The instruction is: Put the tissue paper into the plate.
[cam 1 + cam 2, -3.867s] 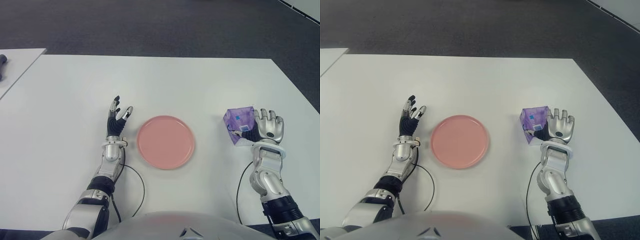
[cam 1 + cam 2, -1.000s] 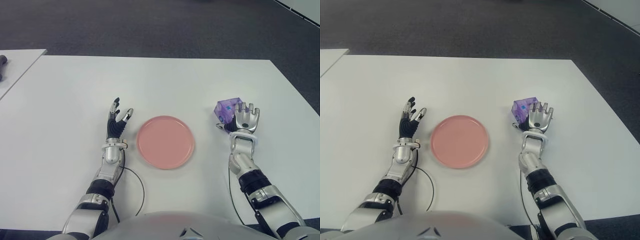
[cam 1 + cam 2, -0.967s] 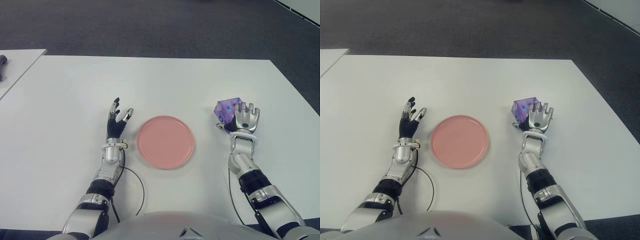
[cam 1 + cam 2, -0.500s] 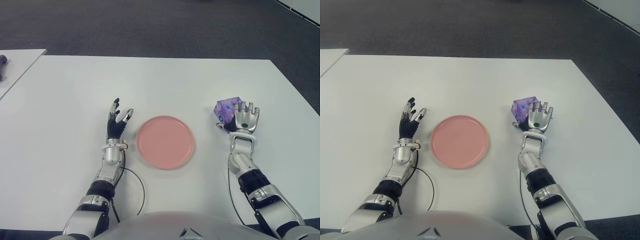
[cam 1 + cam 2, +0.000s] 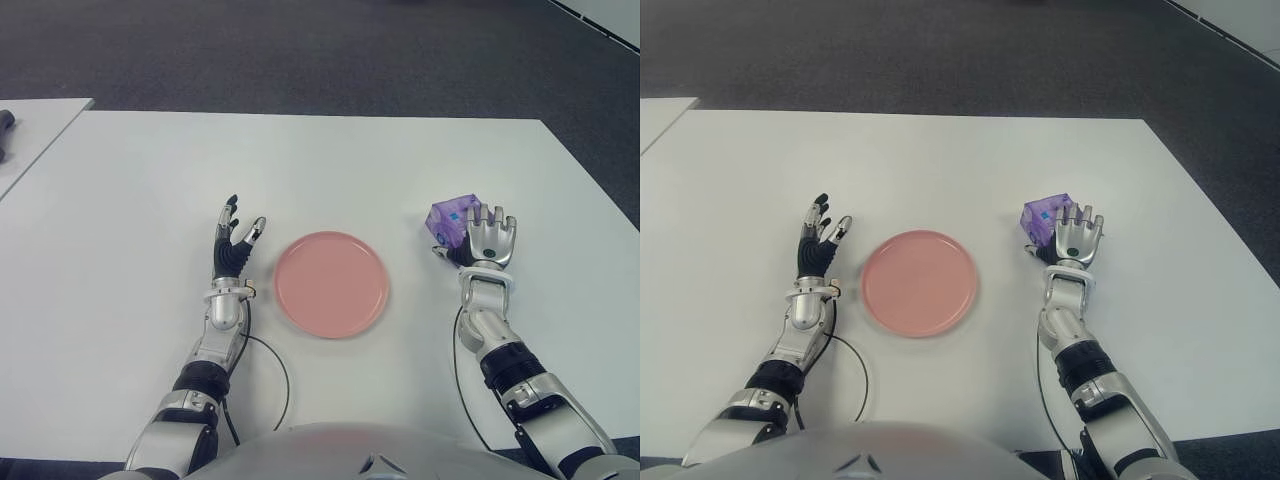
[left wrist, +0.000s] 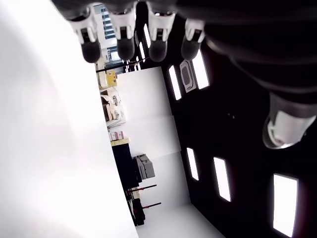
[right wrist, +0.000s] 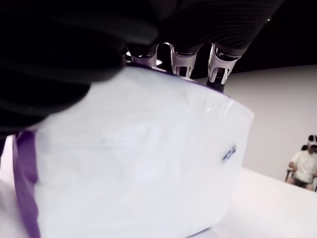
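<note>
Right of centre in the eye views, the right hand (image 5: 487,240) is open against the tissue pack (image 5: 452,219), a purple-and-white soft packet clear of the plate (image 5: 331,284). The right wrist view shows no closed grasp yet: three fingers reach out past the pack's far edge while its white face fills the frame. The pack pokes out toward the upper left of the hand, tilted, and whether it is lifted off the table (image 5: 330,170) or touching it cannot be told.

The pink plate sits at centre frame, bare, well apart from the pack. Just left of it the left hand (image 5: 233,245) shows idle, fingers spread and holding nothing.

As for handling, the pack looks light and squashy, film-wrapped, so probably a bit slick; a hard squeeze should only dent it, nothing to break. The broad sides look like the sensible hold, since a pinch at a corner could let the wrapper slide. The carry across to the plate is not yet done.
</note>
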Tool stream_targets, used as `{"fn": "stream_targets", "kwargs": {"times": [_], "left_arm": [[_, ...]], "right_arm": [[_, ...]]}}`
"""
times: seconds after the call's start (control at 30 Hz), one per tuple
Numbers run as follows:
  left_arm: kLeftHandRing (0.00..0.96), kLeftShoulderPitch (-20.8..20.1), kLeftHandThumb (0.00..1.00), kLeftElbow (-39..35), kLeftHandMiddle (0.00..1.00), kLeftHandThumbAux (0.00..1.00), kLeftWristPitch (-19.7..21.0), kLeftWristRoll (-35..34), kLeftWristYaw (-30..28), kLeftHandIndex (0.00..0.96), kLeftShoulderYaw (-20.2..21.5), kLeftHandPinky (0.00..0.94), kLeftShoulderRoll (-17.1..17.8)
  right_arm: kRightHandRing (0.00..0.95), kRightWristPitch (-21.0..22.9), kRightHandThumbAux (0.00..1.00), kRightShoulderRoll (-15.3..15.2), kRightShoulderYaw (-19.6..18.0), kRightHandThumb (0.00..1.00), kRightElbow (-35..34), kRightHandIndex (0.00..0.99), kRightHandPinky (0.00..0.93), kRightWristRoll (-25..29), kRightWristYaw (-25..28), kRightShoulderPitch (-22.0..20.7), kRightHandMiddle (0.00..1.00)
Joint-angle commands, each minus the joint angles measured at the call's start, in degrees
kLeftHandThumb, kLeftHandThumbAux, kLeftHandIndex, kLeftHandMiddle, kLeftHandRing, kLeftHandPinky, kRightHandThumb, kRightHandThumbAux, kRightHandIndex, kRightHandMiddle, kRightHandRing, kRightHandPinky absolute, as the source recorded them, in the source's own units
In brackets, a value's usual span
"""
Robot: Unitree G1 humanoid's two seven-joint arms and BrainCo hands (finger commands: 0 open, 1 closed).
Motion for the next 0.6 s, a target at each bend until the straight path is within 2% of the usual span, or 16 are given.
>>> {"fn": "stream_targets", "kwargs": {"times": [0.03, 0.13, 0.23, 0.37, 0.6], "left_arm": [[0.0, 1.3, 0.0, 1.6, 0.0, 0.439, 0.1, 0.7, 0.6, 0.0, 0.1, 0.0, 0.1], [0.0, 1.3, 0.0, 1.6, 0.0, 0.438, 0.2, 0.4, 0.4, 0.0, 0.2, 0.0, 0.0], [0.0, 1.4, 0.0, 1.5, 0.0, 0.436, 0.3, 0.3, 0.2, 0.0, 0.2, 0.0, 0.0], [0.0, 1.8, 0.0, 0.6, 0.0, 0.434, 1.1, 0.2, -0.1, 0.0, 0.2, 0.0, 0.0], [0.0, 1.9, 0.0, 0.1, 0.0, 0.433, 1.3, 0.1, 0.0, 0.0, 0.3, 0.0, 0.0]], "right_arm": [[0.543, -8.5, 0.614, 1.0, 0.4, 0.476, 2.9, 0.332, 0.563, 8.1, 1.4, 5.7, 0.527], [0.674, -12.5, 0.68, 1.4, -0.9, 0.64, 4.4, 0.398, 0.695, 11.5, -1.7, 5.3, 0.647], [0.732, -15.5, 0.679, 1.5, -1.8, 0.782, 5.9, 0.401, 0.771, 14.0, -4.5, 5.0, 0.612], [0.766, -20.8, 0.68, 1.4, -3.0, 0.832, 7.2, 0.393, 0.805, 17.6, -7.7, 5.0, 0.57], [0.801, -24.1, 0.682, 1.3, -3.6, 0.847, 8.5, 0.386, 0.832, 20.3, -10.2, 5.0, 0.528]]}}
